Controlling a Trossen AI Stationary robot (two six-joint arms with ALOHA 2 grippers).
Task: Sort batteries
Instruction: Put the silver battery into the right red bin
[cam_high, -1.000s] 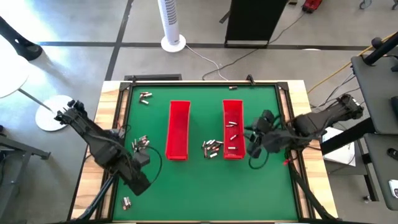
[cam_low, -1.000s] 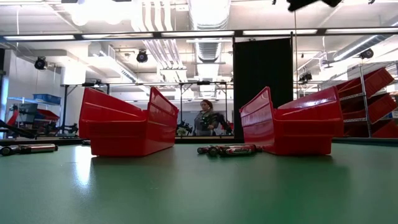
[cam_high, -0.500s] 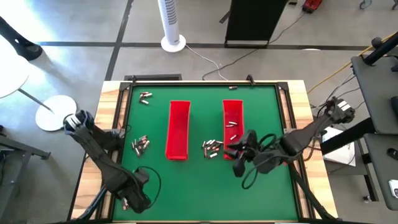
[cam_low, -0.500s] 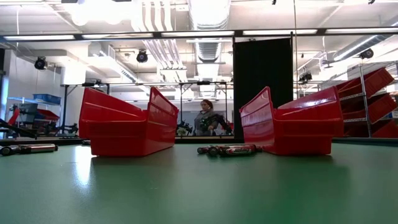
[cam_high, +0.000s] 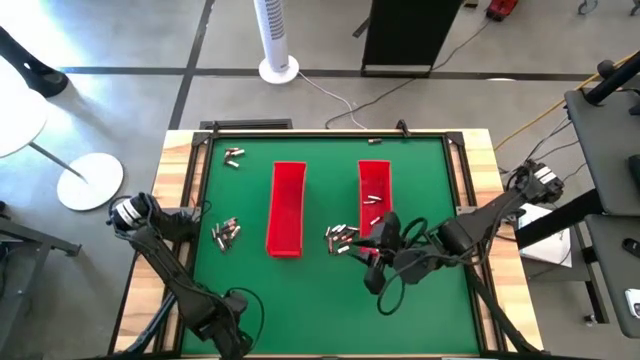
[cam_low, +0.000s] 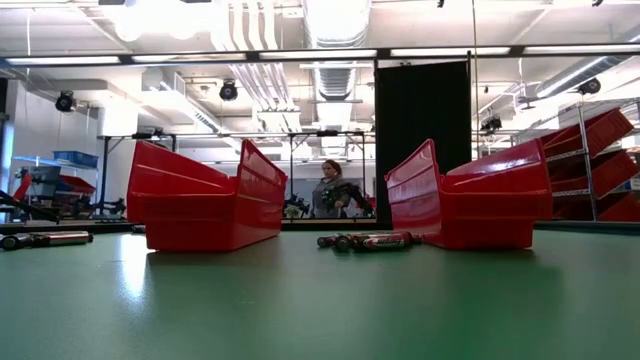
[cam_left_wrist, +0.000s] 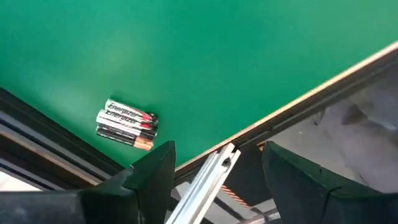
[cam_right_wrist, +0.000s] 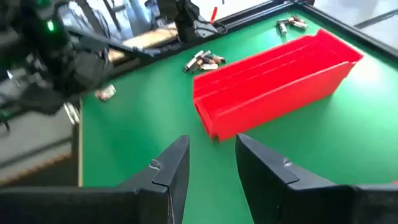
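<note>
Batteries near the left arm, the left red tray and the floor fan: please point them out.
batteries (cam_left_wrist: 127, 124): left wrist view, label of the middle cell.
left red tray (cam_high: 288, 208): high view, its floor.
floor fan (cam_high: 271, 30): high view, tower body.

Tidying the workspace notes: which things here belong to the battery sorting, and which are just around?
Job:
batteries in loose clusters on the mat
left red tray
right red tray
left gripper
right gripper

Bystanders:
white fan
black cabinet
person behind

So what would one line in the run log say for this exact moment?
left hand: open, empty, near table corner by batteries | right hand: open, empty, facing left red tray
</note>
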